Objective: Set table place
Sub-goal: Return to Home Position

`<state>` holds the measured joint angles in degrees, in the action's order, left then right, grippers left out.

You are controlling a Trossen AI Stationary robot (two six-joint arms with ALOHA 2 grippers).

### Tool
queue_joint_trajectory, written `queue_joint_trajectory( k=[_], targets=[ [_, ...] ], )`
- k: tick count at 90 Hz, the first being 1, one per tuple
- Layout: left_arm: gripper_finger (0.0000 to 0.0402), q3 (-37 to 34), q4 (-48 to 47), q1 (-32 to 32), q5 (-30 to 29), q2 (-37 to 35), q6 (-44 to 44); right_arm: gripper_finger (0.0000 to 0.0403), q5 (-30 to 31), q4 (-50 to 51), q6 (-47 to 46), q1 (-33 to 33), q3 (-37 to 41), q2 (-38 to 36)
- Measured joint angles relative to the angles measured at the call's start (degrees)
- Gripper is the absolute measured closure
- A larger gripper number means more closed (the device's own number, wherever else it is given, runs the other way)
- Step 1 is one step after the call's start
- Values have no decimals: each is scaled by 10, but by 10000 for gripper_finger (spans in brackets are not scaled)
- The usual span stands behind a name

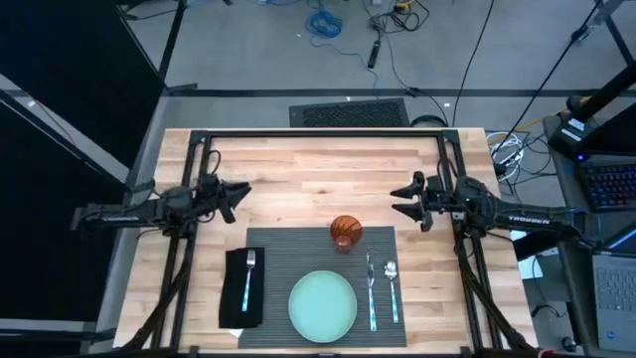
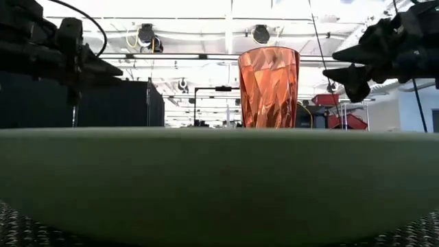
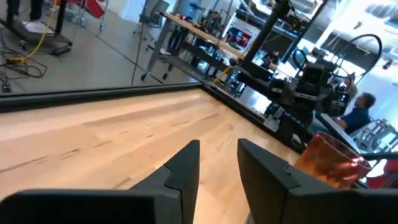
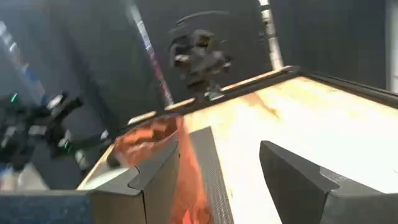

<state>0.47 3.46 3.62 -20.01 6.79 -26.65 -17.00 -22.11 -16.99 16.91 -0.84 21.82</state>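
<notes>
Left hand [image 1: 237, 195] hangs above bare counter [image 1: 318, 169] at the left middle of the high view. Its fingers point toward the frame's centre with only a narrow gap between them and nothing in it. The left wrist view shows that slim gap over pale planks. Right hand [image 1: 400, 200] mirrors it at the right middle, its fingers set wider apart and also empty.

Between and below them, in the lower centre of the high view, lies the dark ribbed placemat [image 1: 298, 254]. A pale green plate [image 1: 322, 304] sits on its lower middle. An orange-brown glass [image 1: 346, 232] stands at the mat's top edge, just above the plate. A knife [image 1: 371, 290] and spoon [image 1: 392, 290] lie side by side to the plate's right. A black napkin [image 1: 237, 298] overlaps the mat's left edge and hides it there, with a fork [image 1: 249, 273] on top.

From the low view the plate's rim fills the lower half, hiding the glass's base, the cutlery and the napkin. Only slivers of ribbed mat show in the bottom corners. The left wrist view cuts the glass off at the lower right. In the right wrist view the glass is a blur partly behind a finger [image 4: 158, 183].
</notes>
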Motion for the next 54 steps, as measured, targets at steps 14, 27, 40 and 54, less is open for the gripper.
queue_joint_trajectory(
  k=[14,27,40,54],
  targets=[
    [308,0,-1,-9,13,0,0,195,3,-16,17,-2,0,0],
    [308,0,-4,-13,32,0,-5,195,-16,-9,21,-11,0,0],
    [308,0,-4,-15,37,4,-10,195,13,13,18,-36,0,0],
    [308,0,-7,-15,52,21,-24,195,86,15,27,-76,0,0]
  ],
)
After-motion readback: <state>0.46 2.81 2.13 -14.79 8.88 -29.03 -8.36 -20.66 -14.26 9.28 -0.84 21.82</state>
